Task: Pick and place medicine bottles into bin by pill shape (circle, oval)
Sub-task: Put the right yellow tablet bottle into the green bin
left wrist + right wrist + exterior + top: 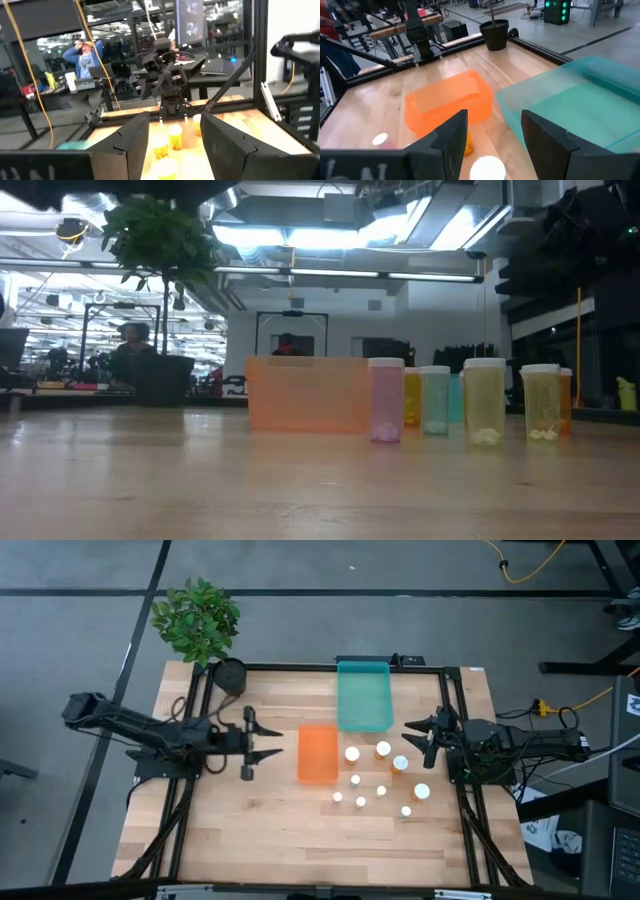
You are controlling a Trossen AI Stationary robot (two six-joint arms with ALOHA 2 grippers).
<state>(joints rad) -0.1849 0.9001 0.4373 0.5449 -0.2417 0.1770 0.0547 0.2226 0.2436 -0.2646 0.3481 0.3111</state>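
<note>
Worktop (250, 830) of pale wood planks fills the high view, framed by dark rails. Two arms rest on it at opposite sides. The left gripper (272, 740) points toward the middle from the left side, its fingers part-way apart and holding nothing. The right gripper (412, 735) sits at the right side, pointing inward, its fingers (451, 134) part-way apart with nothing between them, just beside the nearest bottles.

A teal bin (364, 694) lies at the far middle of the worktop, and an orange bin (318, 753) lies just beside its near left corner; I cannot tell whether they touch.

A potted plant (198, 620) stands at the far left corner.

The medicine bottles (381, 780), nine with white caps, stand upright in a loose cluster on the bare wood right of the orange bin and nearer than the teal one, between that bin and the right gripper. Some have amber bodies. In the low view several show a few pale pills at the bottom (485, 415). None is in either bin.
</note>
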